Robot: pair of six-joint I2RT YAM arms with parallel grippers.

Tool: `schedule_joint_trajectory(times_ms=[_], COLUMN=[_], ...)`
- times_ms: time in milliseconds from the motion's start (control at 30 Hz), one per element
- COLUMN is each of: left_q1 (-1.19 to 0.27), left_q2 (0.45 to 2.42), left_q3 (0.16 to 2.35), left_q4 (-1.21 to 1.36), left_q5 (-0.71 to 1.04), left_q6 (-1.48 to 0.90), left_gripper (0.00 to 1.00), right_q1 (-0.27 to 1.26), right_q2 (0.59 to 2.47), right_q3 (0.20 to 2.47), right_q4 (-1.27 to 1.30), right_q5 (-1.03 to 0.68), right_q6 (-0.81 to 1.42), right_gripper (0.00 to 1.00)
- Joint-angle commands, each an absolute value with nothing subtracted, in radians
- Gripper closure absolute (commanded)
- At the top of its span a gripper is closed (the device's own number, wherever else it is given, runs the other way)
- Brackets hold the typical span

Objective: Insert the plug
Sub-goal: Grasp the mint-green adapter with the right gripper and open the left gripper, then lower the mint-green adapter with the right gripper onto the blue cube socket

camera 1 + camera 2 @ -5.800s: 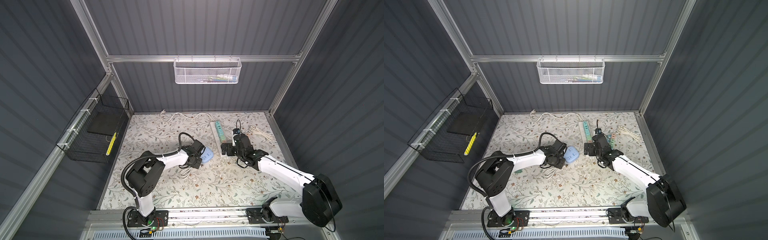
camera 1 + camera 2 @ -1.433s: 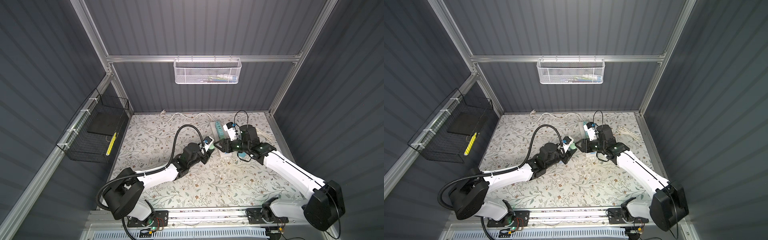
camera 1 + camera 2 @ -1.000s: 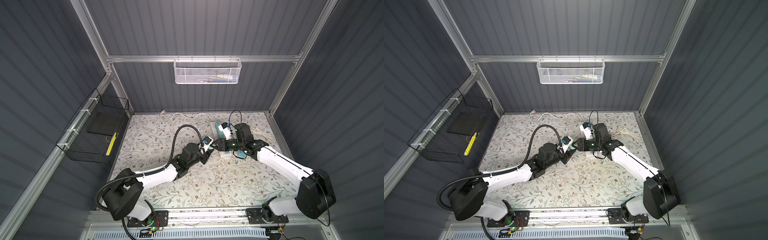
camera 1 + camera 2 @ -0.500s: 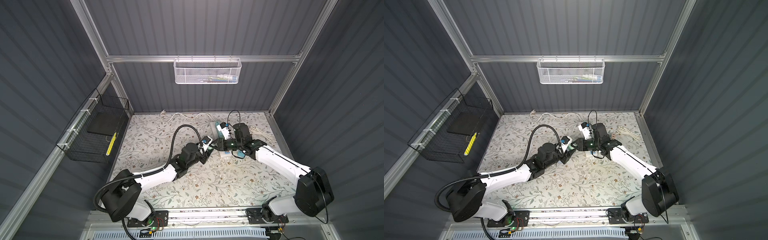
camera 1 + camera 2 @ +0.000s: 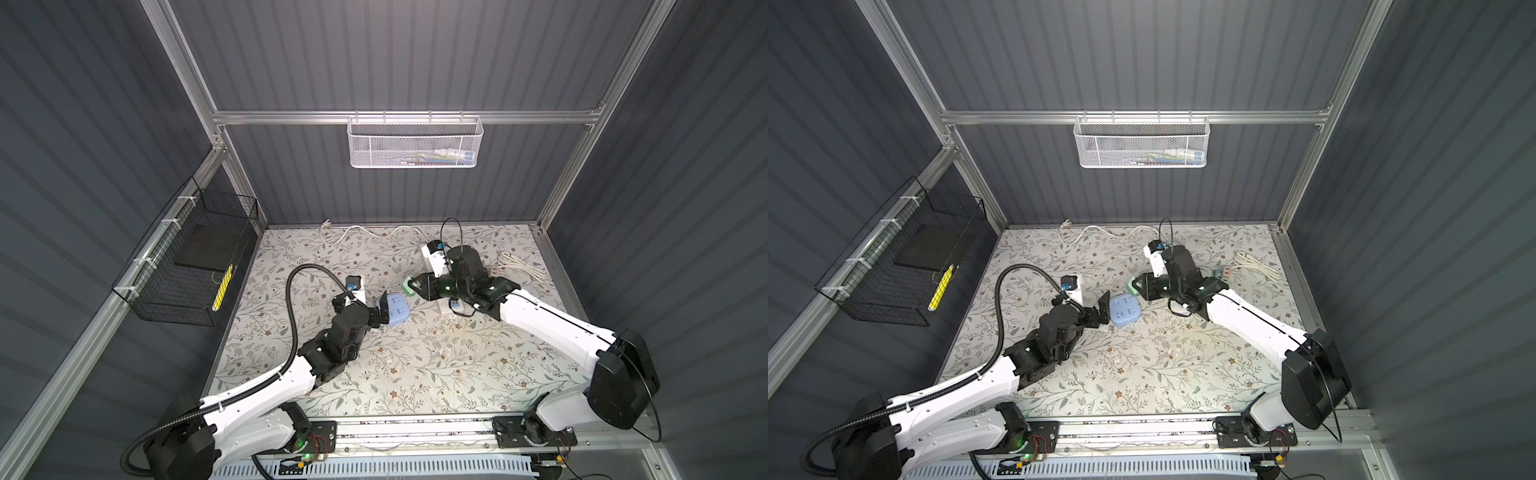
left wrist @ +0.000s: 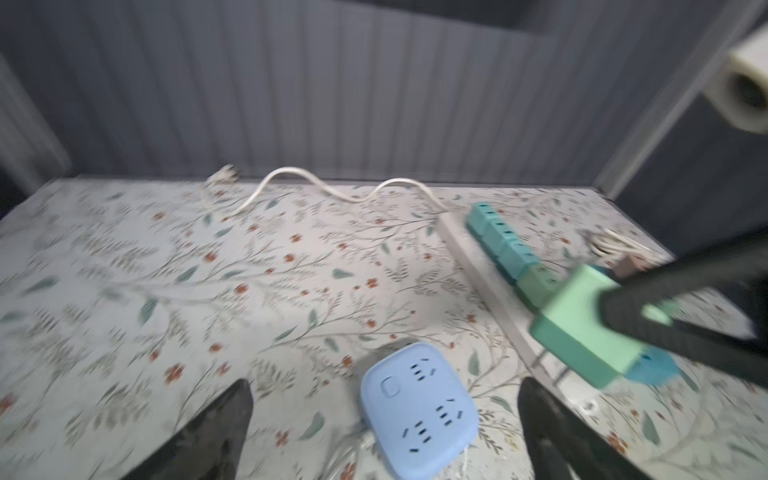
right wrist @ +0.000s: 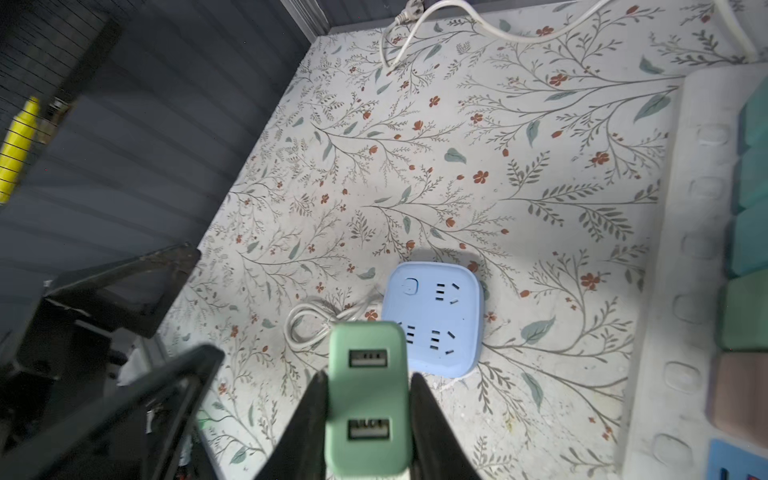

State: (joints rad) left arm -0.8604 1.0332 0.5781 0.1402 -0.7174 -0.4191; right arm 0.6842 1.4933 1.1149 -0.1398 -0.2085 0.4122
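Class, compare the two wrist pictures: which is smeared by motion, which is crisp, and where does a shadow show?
Left wrist view: smeared throughout; the floral mat and the green rectangular USB charger plug have soft edges. Right wrist view: mostly crisp; the plug's two ports read clearly, and the pale-blue square plastic socket block throws a soft shadow on the mat.

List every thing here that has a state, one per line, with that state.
left gripper, open, holding nothing.
right gripper, shut on the green USB plug.
green USB plug, held off the table, not inserted.
blue socket block, flat on the table, sockets up, all empty.
white power strip, flat on the table, adapters plugged along it.
white cord, loose, plug end free.
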Motion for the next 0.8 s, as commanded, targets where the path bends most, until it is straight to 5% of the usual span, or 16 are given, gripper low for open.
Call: schedule_joint_trajectory(times_ms=[0,367,767], left_q1=[-0.847,-0.778,-0.726], left_q2=[1.029,1.014,1.036], left_q3=[0.571,0.493,0.458], left_q4=[-0.144,-0.158,-0.106], left_q5=[-0.94,-0.862,-0.804], left_q6=[-0.692,-0.788,-0.784], left_gripper=[0.0,0.0,0.0], right_q1=[0.742,0.833,0.842], right_q2=[1.551,1.704,1.816], right_q3=[1.133,1.137,1.208], right_q4=[-0.089,-0.005,0.021], right_q5=[0.017,0.269,0.284], right_q6=[0.385,0.422,0.42], right_gripper=[0.78,0.8,0.8])
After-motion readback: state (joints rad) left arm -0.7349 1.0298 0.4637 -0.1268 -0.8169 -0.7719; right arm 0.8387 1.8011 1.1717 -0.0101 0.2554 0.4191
